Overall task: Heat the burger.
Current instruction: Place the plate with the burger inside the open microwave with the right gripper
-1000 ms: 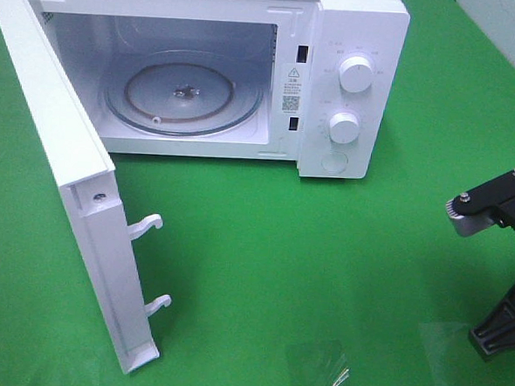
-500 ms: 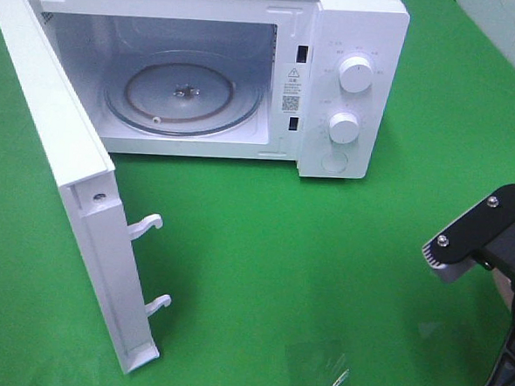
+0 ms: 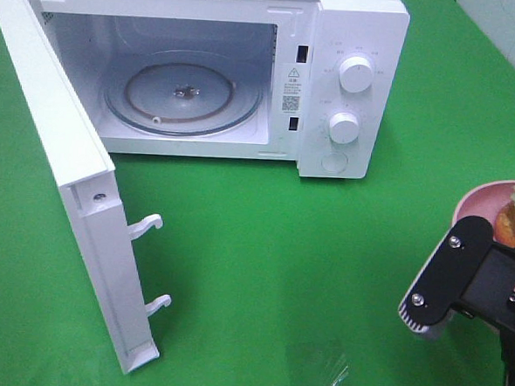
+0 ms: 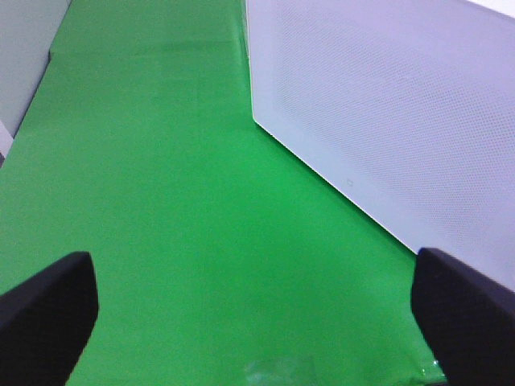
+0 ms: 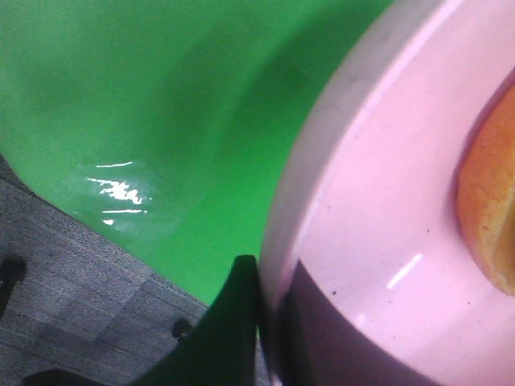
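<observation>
The burger (image 3: 511,224) sits on a pink plate (image 3: 477,203) at the far right edge of the exterior view, showing green lettuce and a brown bun. In the right wrist view my right gripper (image 5: 269,318) is shut on the rim of the pink plate (image 5: 378,201), and the burger's orange bun (image 5: 492,217) lies just inside it. The right arm (image 3: 458,280) covers the plate's near side. The white microwave (image 3: 354,41) stands open with its glass turntable (image 3: 185,97) bare. My left gripper (image 4: 257,322) is open and holds nothing.
The microwave door (image 3: 74,190) swings out toward the front left, its two latch hooks (image 3: 146,227) sticking out. My left gripper faces the door's outer panel (image 4: 402,121). Green cloth (image 3: 280,247) covers the table, and a clear film scrap (image 3: 325,368) lies near the front.
The right arm has moved toward the front and left in the exterior view. The pink plate with the burger has come into view at the right edge. The left gripper has stayed open.
</observation>
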`<move>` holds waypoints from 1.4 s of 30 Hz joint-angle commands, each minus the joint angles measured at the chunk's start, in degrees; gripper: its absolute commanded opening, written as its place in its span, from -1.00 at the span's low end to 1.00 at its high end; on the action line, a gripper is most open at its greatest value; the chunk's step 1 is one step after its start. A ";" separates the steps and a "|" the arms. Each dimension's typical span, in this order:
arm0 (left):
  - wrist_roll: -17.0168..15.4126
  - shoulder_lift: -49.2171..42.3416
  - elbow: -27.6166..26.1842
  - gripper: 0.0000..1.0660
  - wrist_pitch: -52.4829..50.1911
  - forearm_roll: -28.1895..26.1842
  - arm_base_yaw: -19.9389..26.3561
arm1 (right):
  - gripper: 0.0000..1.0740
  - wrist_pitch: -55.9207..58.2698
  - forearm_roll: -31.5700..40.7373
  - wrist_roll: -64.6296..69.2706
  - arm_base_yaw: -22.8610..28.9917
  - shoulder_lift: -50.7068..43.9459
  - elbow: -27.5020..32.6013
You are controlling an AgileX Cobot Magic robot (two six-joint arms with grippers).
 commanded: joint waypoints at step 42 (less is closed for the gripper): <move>0.06 -1.32 0.23 0.83 -0.86 -0.17 -0.23 | -1.00 -11.00 -14.27 -22.69 0.17 -0.29 0.17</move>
